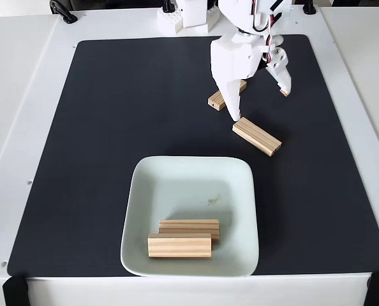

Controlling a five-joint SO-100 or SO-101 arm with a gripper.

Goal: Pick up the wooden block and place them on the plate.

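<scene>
Fixed view. Plate (191, 175), mint-green, at middle of black mat's front edge: two wooden blocks inside, near block (179, 245) touching far block (189, 227) (stacked or merely abutting, unclear). Loose block (257, 136) on mat, right of centre. Fourth block (217, 100) farther back, partly behind arm. Gripper (258, 107) above it, jaws spread, grasping nothing. Judged: half done, two blocks left.

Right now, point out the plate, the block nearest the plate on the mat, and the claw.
plate (143, 191): fixed view, bare left rim.
block (257, 136): fixed view, middle of top face.
claw (258, 105): fixed view, midway between fingertips.
</scene>
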